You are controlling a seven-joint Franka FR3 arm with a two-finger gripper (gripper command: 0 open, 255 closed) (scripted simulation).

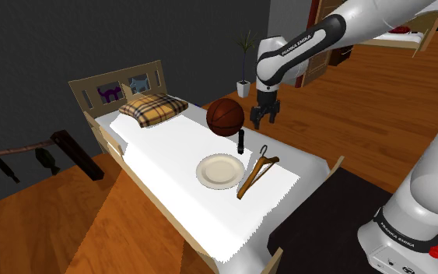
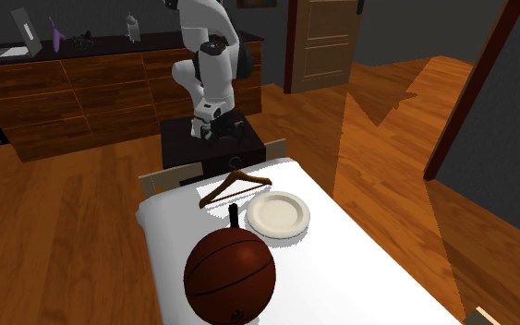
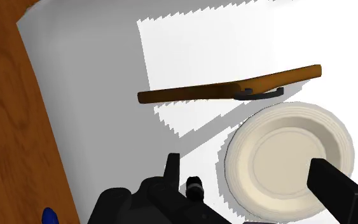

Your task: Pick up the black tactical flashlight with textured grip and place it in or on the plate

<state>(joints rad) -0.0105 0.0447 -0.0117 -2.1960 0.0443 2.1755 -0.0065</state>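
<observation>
A small black flashlight (image 1: pixel 240 142) stands upright on the white bed sheet, between a basketball (image 1: pixel 225 117) and a cream plate (image 1: pixel 219 170). My gripper (image 1: pixel 261 120) hangs open in the air above the flashlight, a little to the shoulder view's right, touching nothing. In the wrist view the flashlight's top (image 3: pixel 194 188) shows just inside one finger (image 3: pixel 171 167), and the plate (image 3: pixel 289 159) lies under the other finger (image 3: pixel 329 181). The second exterior view has the flashlight (image 2: pixel 233 217) beside the plate (image 2: pixel 279 214), in front of the gripper (image 2: pixel 205 132).
A wooden hanger (image 1: pixel 257 173) lies beside the plate, toward the bed's foot. A plaid pillow (image 1: pixel 156 108) rests by the headboard. The basketball (image 2: pixel 230 277) sits right next to the flashlight. The bed edge (image 1: pixel 318 165) drops to a wooden floor. A potted plant (image 1: pixel 244 58) stands beyond.
</observation>
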